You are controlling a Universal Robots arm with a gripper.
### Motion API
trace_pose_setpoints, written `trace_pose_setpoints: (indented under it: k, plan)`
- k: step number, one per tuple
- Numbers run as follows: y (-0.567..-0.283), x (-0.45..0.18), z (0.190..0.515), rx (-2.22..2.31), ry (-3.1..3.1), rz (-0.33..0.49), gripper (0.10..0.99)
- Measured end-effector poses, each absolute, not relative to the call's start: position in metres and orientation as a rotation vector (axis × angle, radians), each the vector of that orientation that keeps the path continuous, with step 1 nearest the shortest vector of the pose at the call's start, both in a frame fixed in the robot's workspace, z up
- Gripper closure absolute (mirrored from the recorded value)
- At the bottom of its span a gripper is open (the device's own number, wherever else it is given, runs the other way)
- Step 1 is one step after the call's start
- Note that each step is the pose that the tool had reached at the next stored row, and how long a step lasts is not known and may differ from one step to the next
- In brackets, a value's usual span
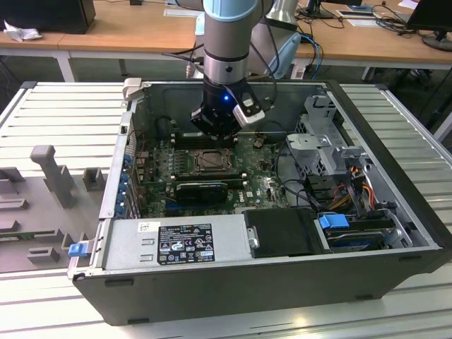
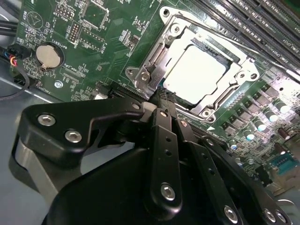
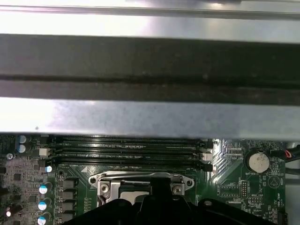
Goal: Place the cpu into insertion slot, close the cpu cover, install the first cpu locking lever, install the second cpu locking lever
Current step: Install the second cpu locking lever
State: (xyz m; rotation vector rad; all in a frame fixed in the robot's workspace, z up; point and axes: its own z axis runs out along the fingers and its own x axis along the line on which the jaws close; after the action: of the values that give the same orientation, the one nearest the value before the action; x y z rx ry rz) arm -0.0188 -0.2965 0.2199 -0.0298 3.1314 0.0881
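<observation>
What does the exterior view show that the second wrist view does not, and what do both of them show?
Exterior view alone: the whole open computer case, the power supply along its near wall, the drive cage toward the exterior view's right, and the arm coming down from above.

Second wrist view alone: the cpu lying pale and bright inside the window of the cpu cover, and a coin battery.

Both: the gripper close beside the insertion slot, on the green motherboard.

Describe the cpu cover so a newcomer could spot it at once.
Start at the green motherboard inside the open computer case. Beside the long black memory slots, just past the gripper, lies the cpu cover: a silvery frame whose window shows the pale cpu.
</observation>
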Motion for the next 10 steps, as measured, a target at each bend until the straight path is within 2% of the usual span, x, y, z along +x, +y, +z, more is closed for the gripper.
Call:
trace_pose_setpoints:
  k: [10]
  plan:
    - [-0.2986,-0.0188,0.2228,-0.030,3.131,0.088,0.980]
